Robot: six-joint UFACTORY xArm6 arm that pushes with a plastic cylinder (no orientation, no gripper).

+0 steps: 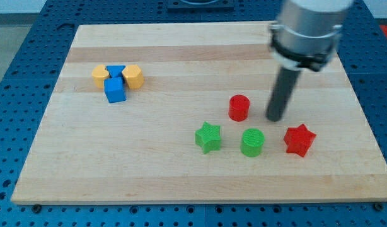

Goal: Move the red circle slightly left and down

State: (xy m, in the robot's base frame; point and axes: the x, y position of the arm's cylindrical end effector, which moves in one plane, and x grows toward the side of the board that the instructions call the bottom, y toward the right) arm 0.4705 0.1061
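Toward the view's bottom of the wooden board point(181, 183), we see three blocks lying in a rough row: a green star point(208, 137) on the left, a green circle point(252, 142) in the middle and a red star point(299, 140) on the right, each well apart from its neighbour. Just above that row, between the green star and the green circle in left-to-right terms, stands the red circle point(239, 108), the block named in the task. It is a short cylinder standing upright on its flat end, its round face turned up; being round, it shows us no long axis across the board and no direction in which it points. It touches no other block.

Just beside it on the view's right is my tip point(275, 118), the lower end of the dark rod, set down near the board with a narrow strip of bare wood between it and the red circle. The tip is a plain rod end; it has nothing that opens or closes and holds nothing. It sits above the gap between the green circle and the red star.

Farther up and well to the view's left is a tight cluster: a blue cube point(115, 91) in front, a blue triangle point(116, 70) behind it, and a yellow block point(100, 76) and another yellow block point(133, 75) on either side, all apparently touching.
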